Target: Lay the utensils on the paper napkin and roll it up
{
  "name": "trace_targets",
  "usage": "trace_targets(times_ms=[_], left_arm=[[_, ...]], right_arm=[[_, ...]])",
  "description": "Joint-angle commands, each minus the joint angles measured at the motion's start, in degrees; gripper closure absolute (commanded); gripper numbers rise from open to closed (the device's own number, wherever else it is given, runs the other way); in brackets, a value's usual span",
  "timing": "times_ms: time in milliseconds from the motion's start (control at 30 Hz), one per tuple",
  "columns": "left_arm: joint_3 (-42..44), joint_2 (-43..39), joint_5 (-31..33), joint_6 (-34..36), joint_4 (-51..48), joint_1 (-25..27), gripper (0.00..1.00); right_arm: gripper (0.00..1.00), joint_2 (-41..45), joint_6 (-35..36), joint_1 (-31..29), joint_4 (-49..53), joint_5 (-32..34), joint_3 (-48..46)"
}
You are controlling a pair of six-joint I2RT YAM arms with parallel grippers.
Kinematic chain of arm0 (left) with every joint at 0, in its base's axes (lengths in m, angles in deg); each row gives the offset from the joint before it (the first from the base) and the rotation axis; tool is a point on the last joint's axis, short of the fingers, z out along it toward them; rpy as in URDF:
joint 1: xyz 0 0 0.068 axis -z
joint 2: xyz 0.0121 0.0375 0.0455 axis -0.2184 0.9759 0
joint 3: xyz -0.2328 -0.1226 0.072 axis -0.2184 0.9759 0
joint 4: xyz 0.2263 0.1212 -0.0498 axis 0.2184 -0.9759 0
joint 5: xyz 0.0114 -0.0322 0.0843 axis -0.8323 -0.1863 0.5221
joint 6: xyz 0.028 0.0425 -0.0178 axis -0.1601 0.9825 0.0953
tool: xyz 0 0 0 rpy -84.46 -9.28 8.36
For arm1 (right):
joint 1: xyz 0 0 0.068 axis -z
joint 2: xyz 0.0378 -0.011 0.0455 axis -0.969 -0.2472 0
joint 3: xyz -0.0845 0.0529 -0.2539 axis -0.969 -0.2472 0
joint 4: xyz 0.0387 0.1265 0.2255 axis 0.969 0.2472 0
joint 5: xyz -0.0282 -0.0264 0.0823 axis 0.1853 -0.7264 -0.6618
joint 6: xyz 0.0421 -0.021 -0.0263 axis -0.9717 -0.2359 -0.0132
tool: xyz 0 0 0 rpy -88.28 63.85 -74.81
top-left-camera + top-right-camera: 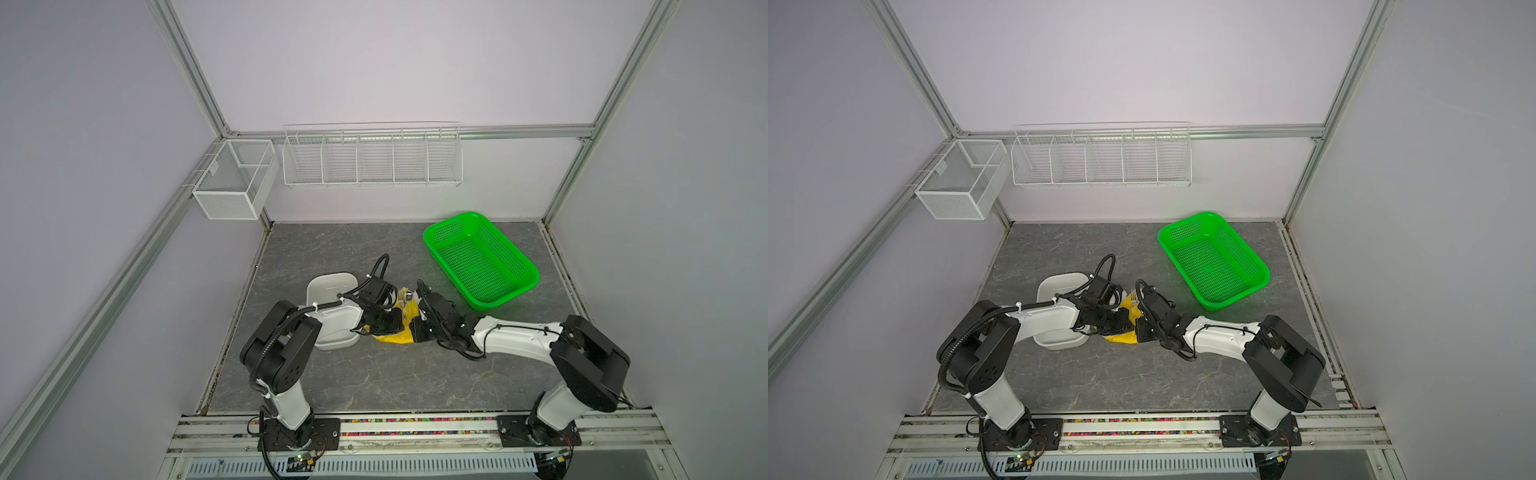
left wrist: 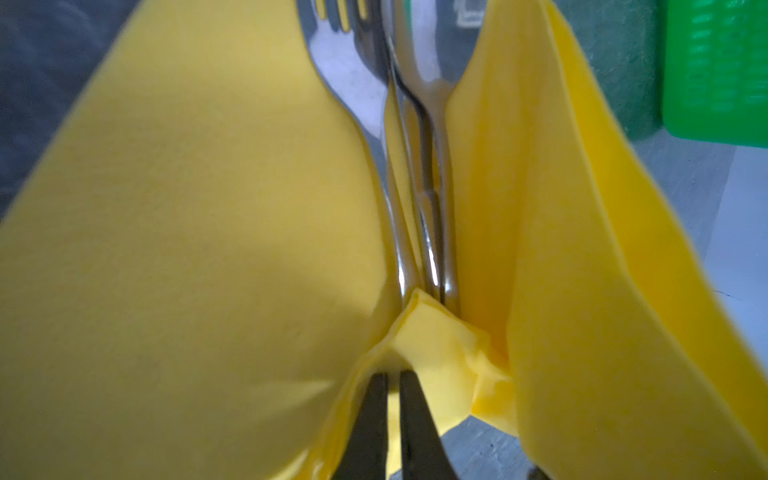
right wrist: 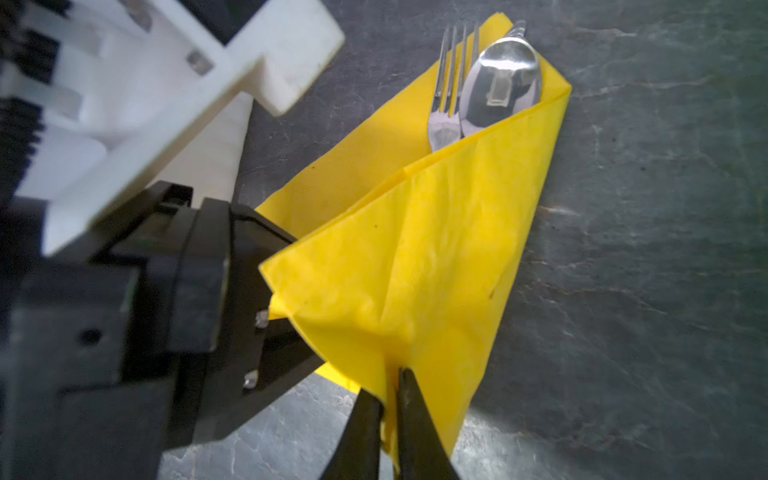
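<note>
Near the middle of the grey worktop (image 1: pixel 374 382), in both top views, the yellow paper napkin (image 1: pixel 392 338) (image 1: pixel 1121 338) lies bunched between the two wrists, with the utensils (image 1: pixel 405 296) (image 1: pixel 1133 298) poking out of its far end. The left arm (image 1: pixel 332 318) reaches in over a white tray (image 1: pixel 332 282) that sits just beside the napkin toward the left edge, and the right arm (image 1: pixel 511 336) reaches in from the right edge. A green basket (image 1: pixel 507 253) stands apart, toward the far right corner. From the left wrist view, the left pincer (image 2: pixel 392 386) has its jaws pressed close on a crumpled corner of the napkin (image 2: pixel 432 345); two yellow flaps rise on either side, and the fork (image 2: pixel 353 70) and spoon (image 2: pixel 424 41) lie side by side, touching, in the crease between them. From the right wrist view, the right pincer (image 3: pixel 390 386) is clamped on the folded edge of the napkin (image 3: pixel 415 257), which wraps over the handles, leaving the fork's tines (image 3: pixel 451 62) and the spoon's bowl (image 3: pixel 505 83) bare above the fold.
</note>
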Motion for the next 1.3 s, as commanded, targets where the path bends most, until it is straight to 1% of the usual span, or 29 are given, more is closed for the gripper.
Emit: trace_targets(times_ms=[0, 267, 533, 733, 867, 1000, 1133, 1267], left_arm=[[0.74, -0.06, 0.63, -0.78, 0.75, -0.38, 0.9], [0.99, -0.95, 1.71, -1.31, 0.57, -0.54, 0.9], [1.71, -3.72, 2.35, -2.16, 0.74, -0.93, 0.9], [2.76, -7.63, 4.09, -2.87, -0.05, -1.41, 0.85], [4.45, -11.43, 4.6, -3.76, -0.57, -2.56, 0.78], [4.97, -13.91, 4.17, -4.08, -0.4, -3.28, 0.68], [4.46, -13.66, 1.95, -4.28, 0.91, -3.3, 0.56], [3.45, -11.91, -0.5, -4.51, 1.48, -3.29, 0.47]], right_arm=[[0.9, -0.7, 3.26, -0.13, -1.73, -2.37, -1.08], [0.9, -2.54, 4.16, -0.01, -1.28, -3.91, -0.58], [0.9, -4.08, 4.39, 0.13, -1.15, -4.23, -0.22], [0.89, -4.92, 4.39, 0.09, -1.17, -4.32, 0.37], [0.89, -4.93, 4.3, 0.08, -0.93, -4.37, 0.39], [0.88, -5.01, 4.24, 0.04, -0.89, -4.23, 0.23], [0.88, -5.01, 4.16, 0.08, -0.89, -4.34, 0.38], [0.87, -4.93, 4.15, -0.05, -0.74, -4.09, 0.29]])
